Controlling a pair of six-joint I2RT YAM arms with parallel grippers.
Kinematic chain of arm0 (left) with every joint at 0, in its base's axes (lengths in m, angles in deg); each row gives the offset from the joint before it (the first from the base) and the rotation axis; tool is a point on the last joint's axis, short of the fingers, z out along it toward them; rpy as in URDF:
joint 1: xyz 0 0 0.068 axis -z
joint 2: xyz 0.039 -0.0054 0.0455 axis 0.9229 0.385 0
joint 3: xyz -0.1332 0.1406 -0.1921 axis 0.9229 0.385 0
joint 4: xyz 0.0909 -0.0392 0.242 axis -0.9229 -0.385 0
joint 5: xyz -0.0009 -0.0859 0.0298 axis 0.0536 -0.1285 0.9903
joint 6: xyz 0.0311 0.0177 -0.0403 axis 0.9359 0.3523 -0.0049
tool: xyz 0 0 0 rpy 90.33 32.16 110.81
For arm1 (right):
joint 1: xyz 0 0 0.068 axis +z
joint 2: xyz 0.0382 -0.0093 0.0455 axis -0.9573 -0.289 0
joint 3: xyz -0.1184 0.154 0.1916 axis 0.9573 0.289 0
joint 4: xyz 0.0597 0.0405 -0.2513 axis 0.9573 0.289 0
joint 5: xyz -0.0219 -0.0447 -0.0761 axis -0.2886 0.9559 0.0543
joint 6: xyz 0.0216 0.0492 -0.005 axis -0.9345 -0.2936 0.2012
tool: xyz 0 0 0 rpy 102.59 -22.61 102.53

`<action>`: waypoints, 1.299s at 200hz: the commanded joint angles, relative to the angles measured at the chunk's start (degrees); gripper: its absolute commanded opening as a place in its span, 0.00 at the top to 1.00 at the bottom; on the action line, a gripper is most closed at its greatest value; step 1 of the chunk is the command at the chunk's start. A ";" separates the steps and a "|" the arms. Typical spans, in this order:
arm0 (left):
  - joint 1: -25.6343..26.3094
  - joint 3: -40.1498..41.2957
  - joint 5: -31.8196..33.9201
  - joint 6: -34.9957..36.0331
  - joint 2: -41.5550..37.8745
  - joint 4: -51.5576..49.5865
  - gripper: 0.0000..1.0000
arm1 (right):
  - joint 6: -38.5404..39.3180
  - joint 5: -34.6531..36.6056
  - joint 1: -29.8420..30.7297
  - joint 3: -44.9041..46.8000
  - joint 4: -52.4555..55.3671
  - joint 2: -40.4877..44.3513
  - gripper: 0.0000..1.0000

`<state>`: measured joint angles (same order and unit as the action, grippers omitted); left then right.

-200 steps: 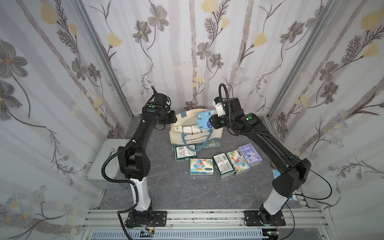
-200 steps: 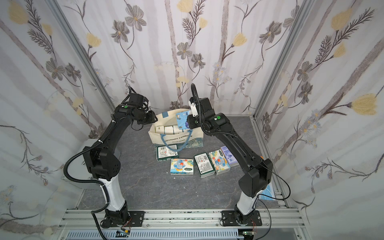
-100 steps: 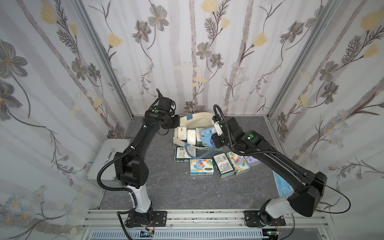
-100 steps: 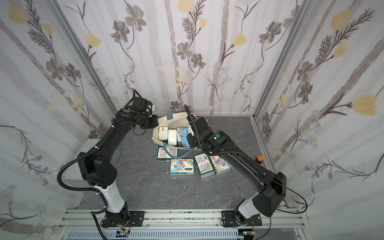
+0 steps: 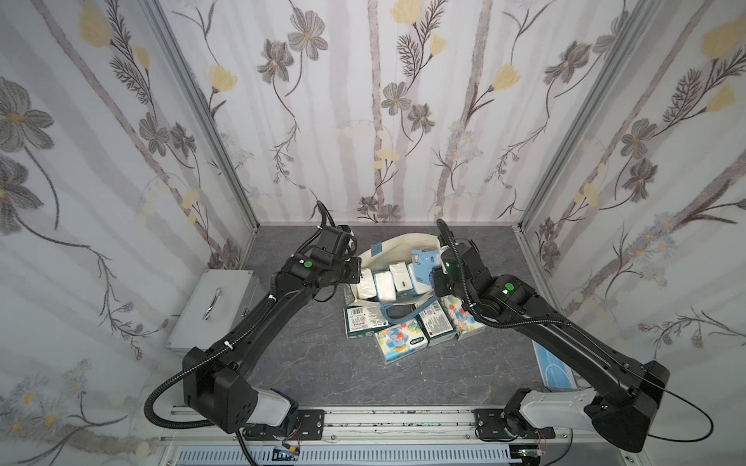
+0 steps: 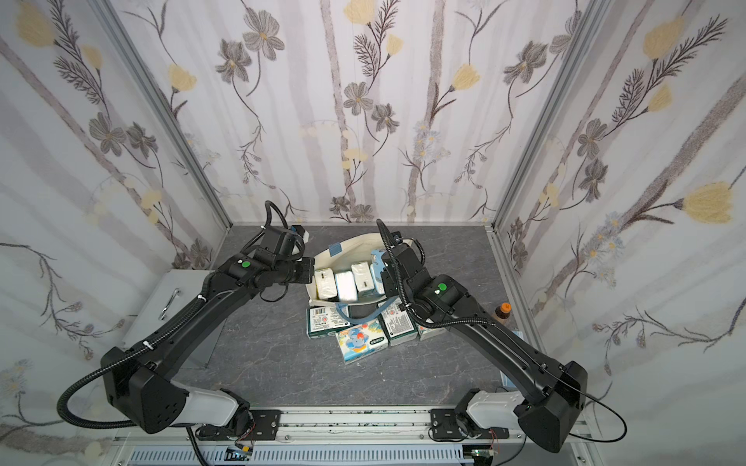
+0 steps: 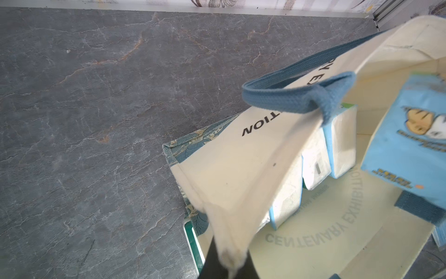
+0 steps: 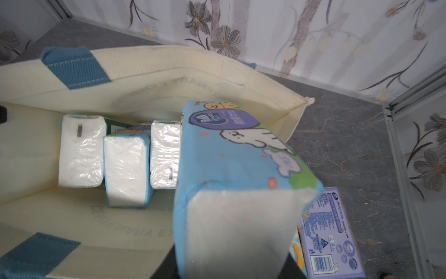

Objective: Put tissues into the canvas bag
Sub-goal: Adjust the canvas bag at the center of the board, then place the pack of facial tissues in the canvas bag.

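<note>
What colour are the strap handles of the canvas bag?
Blue. The left wrist view shows a handle of the canvas bag best.

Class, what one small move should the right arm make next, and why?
Probably lower the blue pack straight down and release: the right gripper holds it over the canvas bag, whose rim the left gripper pinches open, with free space beside four standing packs.

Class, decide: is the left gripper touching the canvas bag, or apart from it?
Touching. The left wrist view shows a cream corner of the canvas bag bunched and pinched inside the left gripper, with no gap between them.
</note>
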<state>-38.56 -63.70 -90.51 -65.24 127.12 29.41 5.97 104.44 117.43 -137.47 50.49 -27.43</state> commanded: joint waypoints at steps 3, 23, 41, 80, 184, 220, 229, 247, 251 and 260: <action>0.95 -0.02 2.63 0.63 -0.92 5.47 1.00 | 6.11 7.77 -0.02 -3.82 -0.87 -2.20 0.61; 1.82 -0.68 3.12 1.64 -0.53 4.62 1.00 | 10.61 10.79 -0.02 -6.36 -0.48 -6.00 0.61; 2.14 -0.79 3.16 2.10 -0.61 4.45 1.00 | 12.36 13.44 -0.02 -9.59 1.93 -9.87 0.60; 2.23 -1.19 3.86 3.12 -0.66 3.92 1.00 | 13.17 17.26 -0.03 -13.13 5.87 -15.30 0.60; 2.16 -1.93 5.10 4.59 0.78 2.78 1.00 | 7.22 5.61 -4.14 -16.25 11.46 -25.32 0.55; 2.15 -3.54 5.19 4.59 2.76 1.63 1.00 | 6.32 -6.11 -7.53 -18.33 11.27 -24.90 0.23; 2.16 -4.69 5.12 4.50 3.69 0.69 1.00 | 6.37 -6.77 -7.99 -19.38 12.27 -24.26 0.21; 2.23 -5.96 5.02 4.28 5.25 -0.47 1.00 | 6.91 -6.90 -8.08 -21.01 13.81 -21.51 0.19; 2.23 -6.02 5.03 4.24 5.42 -0.48 1.00 | 6.92 -7.26 -7.97 -21.14 13.94 -20.68 0.19; 2.22 -6.02 5.09 4.15 5.69 -0.35 1.00 | 6.92 -8.20 -8.08 -21.20 13.91 -18.66 0.20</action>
<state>-36.40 -68.74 -86.06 -61.35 132.02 28.38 13.34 100.20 109.21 -157.49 62.89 -50.16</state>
